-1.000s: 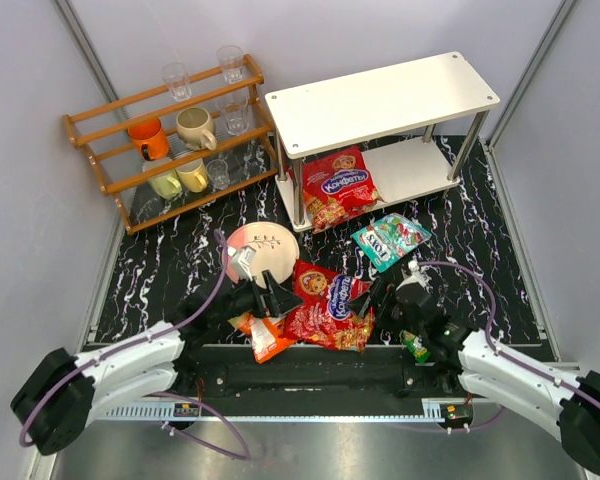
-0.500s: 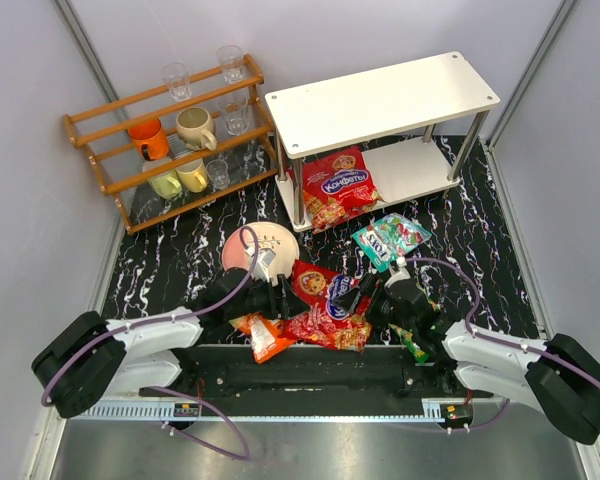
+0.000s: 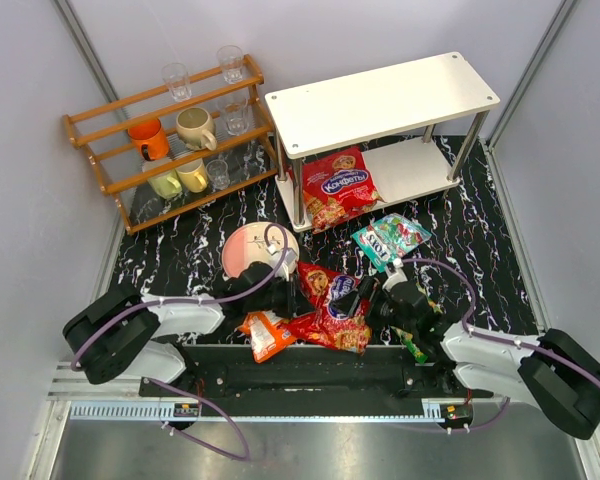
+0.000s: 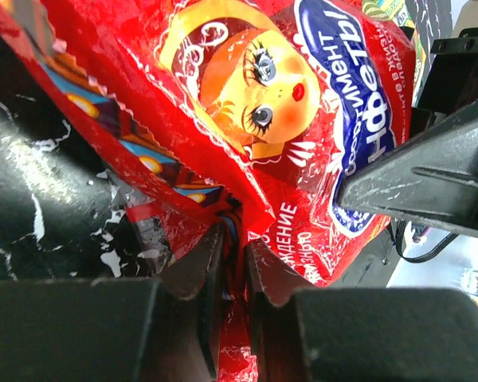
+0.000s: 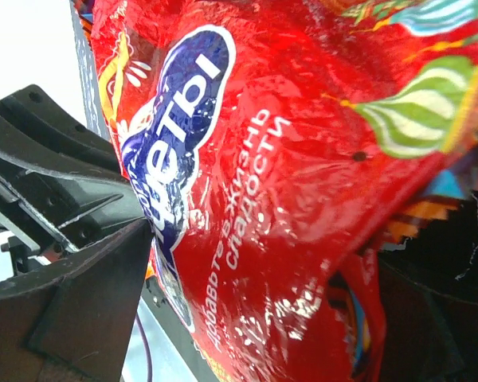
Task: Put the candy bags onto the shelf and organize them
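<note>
A large red candy bag (image 3: 330, 308) with a blue oval logo lies crumpled at the near edge of the table, between both grippers. My left gripper (image 3: 292, 291) is shut on its left edge; in the left wrist view the jaws (image 4: 235, 239) pinch a fold of the red bag (image 4: 247, 103). My right gripper (image 3: 366, 296) stands open at the bag's right side, and the red bag (image 5: 287, 199) fills the space between its fingers. A second red bag (image 3: 338, 186) leans on the lower tier of the white shelf (image 3: 380, 100). A teal bag (image 3: 390, 240), an orange bag (image 3: 266, 336) and a yellow-green bag (image 3: 415, 346) lie on the table.
A wooden rack (image 3: 100, 165) with cups and glasses stands at the back left. A round pale plate (image 3: 248, 245) lies just behind my left gripper. Grey walls close in both sides.
My left gripper has moved right to the red bag and closed on its edge. The right gripper has shifted slightly left against the bag, which now bunches up between them.
</note>
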Controlling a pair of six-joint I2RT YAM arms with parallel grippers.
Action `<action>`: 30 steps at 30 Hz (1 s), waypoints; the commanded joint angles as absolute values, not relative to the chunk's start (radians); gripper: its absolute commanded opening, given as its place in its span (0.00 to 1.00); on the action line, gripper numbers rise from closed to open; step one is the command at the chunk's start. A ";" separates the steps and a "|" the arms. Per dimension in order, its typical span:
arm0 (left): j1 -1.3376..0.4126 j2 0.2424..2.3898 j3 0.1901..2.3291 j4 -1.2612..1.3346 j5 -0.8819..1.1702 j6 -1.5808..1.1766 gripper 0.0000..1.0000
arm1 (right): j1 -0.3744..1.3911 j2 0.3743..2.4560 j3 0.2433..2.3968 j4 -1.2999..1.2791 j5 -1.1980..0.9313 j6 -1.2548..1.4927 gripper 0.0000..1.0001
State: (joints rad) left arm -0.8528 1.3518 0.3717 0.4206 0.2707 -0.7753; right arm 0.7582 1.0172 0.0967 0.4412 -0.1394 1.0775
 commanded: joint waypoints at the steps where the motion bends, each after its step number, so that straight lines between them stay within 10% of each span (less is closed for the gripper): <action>1: -0.896 1.413 0.413 0.477 0.299 -0.772 0.15 | 0.782 1.074 0.123 0.466 -0.226 1.046 1.00; 4: -0.910 1.413 0.426 0.474 0.296 -0.773 0.15 | 0.790 1.144 0.149 0.497 -0.219 1.035 0.98; 8: -0.917 1.402 0.434 0.465 0.298 -0.775 0.16 | 0.802 1.267 0.195 0.587 -0.242 1.029 0.47; 12: -0.919 1.358 0.449 0.405 0.281 -0.761 0.27 | 0.810 1.330 0.206 0.667 -0.262 1.029 0.25; 23: -0.917 1.031 0.704 -0.087 0.115 -0.647 0.70 | 0.810 0.711 0.353 -0.033 -0.043 0.856 0.10; 30: -0.917 0.916 0.796 -0.221 0.081 -0.627 0.74 | 0.811 0.437 0.566 -0.443 0.254 0.816 0.00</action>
State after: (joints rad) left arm -0.9161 0.9470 0.7654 -0.1287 0.1139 -0.6510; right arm 0.8062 0.5308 0.4057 -0.2783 0.0292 0.8482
